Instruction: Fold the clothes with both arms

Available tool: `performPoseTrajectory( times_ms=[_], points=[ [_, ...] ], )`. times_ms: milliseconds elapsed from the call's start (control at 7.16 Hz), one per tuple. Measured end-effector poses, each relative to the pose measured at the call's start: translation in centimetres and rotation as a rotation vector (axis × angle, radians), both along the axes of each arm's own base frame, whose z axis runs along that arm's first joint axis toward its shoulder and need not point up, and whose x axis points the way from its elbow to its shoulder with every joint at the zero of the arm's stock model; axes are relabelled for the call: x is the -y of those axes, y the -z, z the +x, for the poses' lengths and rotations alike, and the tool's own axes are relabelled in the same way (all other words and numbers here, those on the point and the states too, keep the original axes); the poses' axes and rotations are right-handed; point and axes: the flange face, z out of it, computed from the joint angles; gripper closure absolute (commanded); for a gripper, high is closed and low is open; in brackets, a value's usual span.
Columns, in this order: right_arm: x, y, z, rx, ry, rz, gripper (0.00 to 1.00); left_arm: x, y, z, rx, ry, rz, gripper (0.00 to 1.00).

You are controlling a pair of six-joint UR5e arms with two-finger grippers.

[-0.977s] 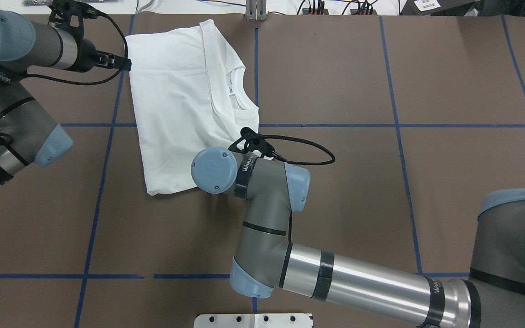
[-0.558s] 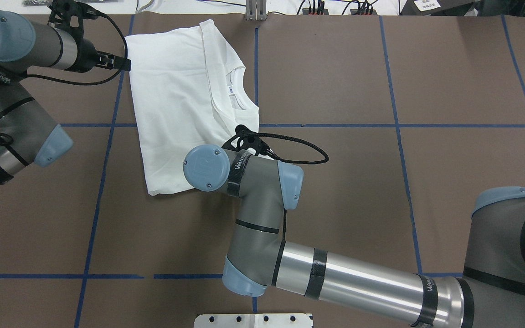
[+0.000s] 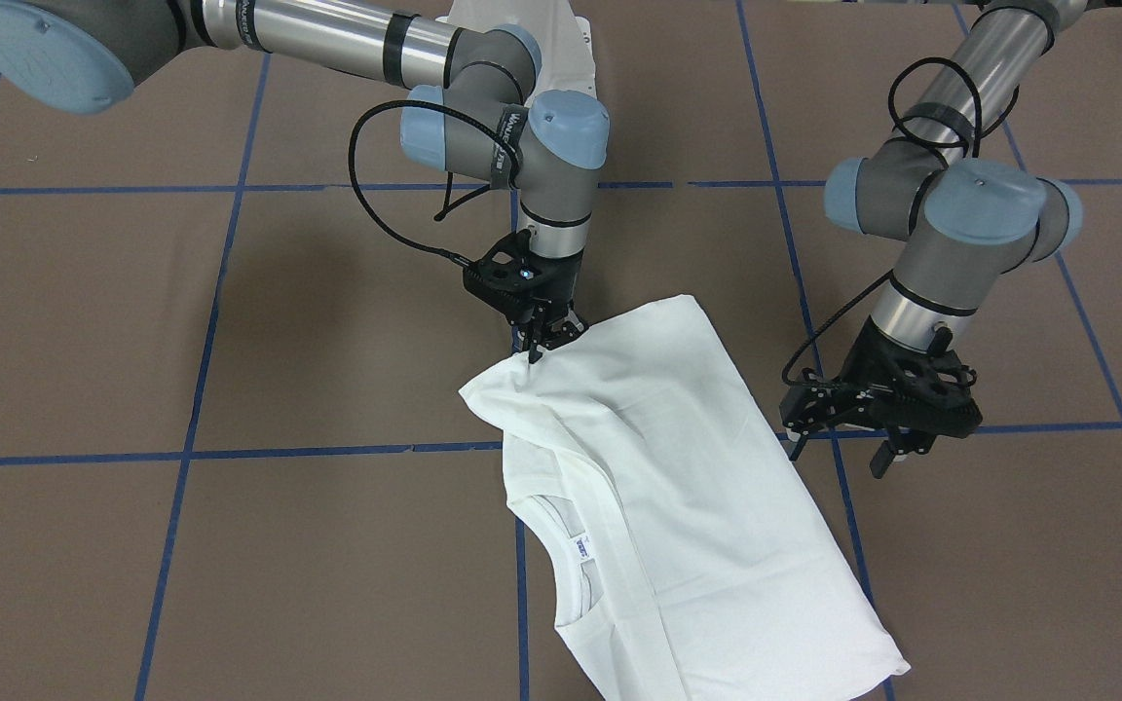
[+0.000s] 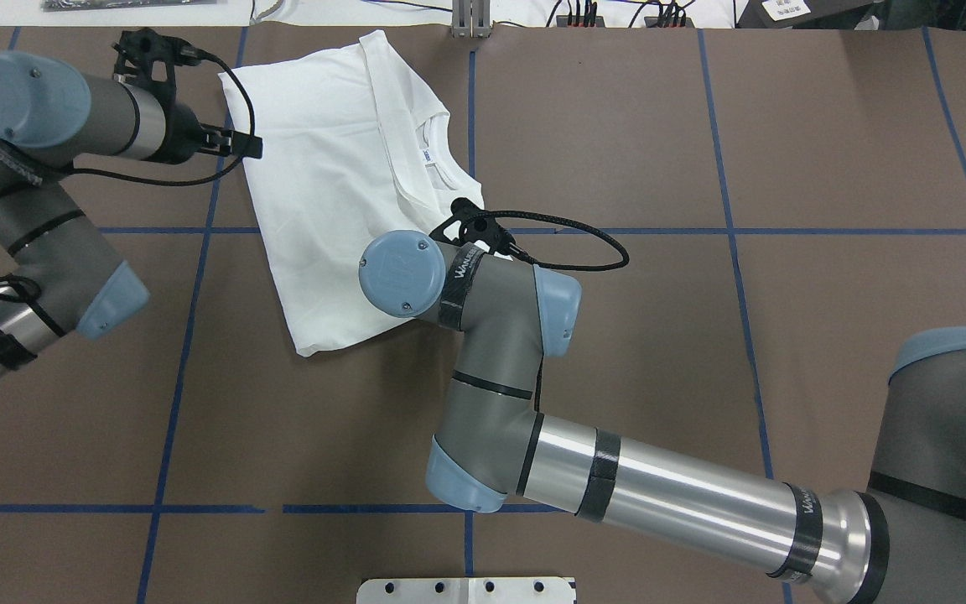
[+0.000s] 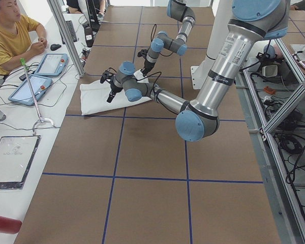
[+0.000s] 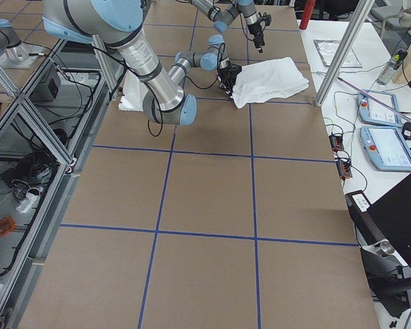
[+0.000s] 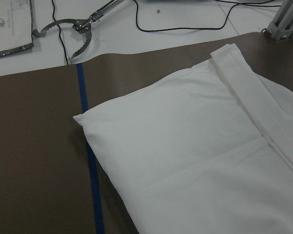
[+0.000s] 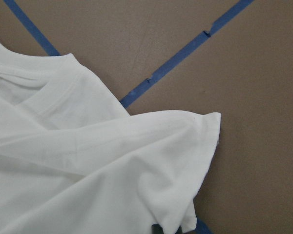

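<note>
The white T-shirt point(image 3: 678, 467) lies folded on the brown table, collar point(image 3: 571, 545) and small label up; no black print shows. It also shows in the overhead view point(image 4: 324, 168) and in the left wrist view point(image 7: 185, 146). My right gripper point(image 3: 543, 343) is shut on the shirt's near edge by a sleeve end and holds it slightly raised; that edge shows in the right wrist view point(image 8: 195, 136). In the overhead view the right wrist hides the gripper's fingers. My left gripper point(image 3: 839, 450) is open and empty, hovering just beside the shirt's long edge point(image 4: 248, 147).
Blue tape lines point(image 4: 189, 335) grid the table. A metal post point(image 4: 470, 17) and cables stand at the far edge by the shirt. The white pedestal plate point(image 4: 466, 590) is at the near edge. An operator point(image 5: 10, 35) with tablets point(image 5: 40, 76) sits at a side bench.
The right arm has pulled the shirt's edge right and away from the robot, so the shirt has slid and turned. The left gripper has moved right and nearer.
</note>
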Motion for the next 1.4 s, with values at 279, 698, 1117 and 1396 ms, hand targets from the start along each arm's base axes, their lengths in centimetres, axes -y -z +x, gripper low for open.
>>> performPoseTrajectory(
  times_ms=[279, 698, 1117, 1396],
  points=[
    [0.0, 0.1, 0.3, 0.003, -0.002, 0.005, 1.00, -9.6, 0.9, 4.6, -0.132, 0.024, -0.138, 0.07],
    [-0.1, 0.5, 0.7, 0.014, -0.003, 0.010, 1.00, -20.0, 1.3, 11.2, -0.264, 0.133, -0.363, 0.37],
    [-0.3, 0.2, 1.2, 0.017, -0.002, 0.010, 1.00, -21.1, 0.4, 12.1, -0.265, 0.161, -0.411, 0.96],
    [-0.4, -0.2, 1.3, 0.014, -0.002, 0.010, 1.00, -21.1, 0.6, 12.1, -0.279, 0.173, -0.429, 1.00]
  ],
)
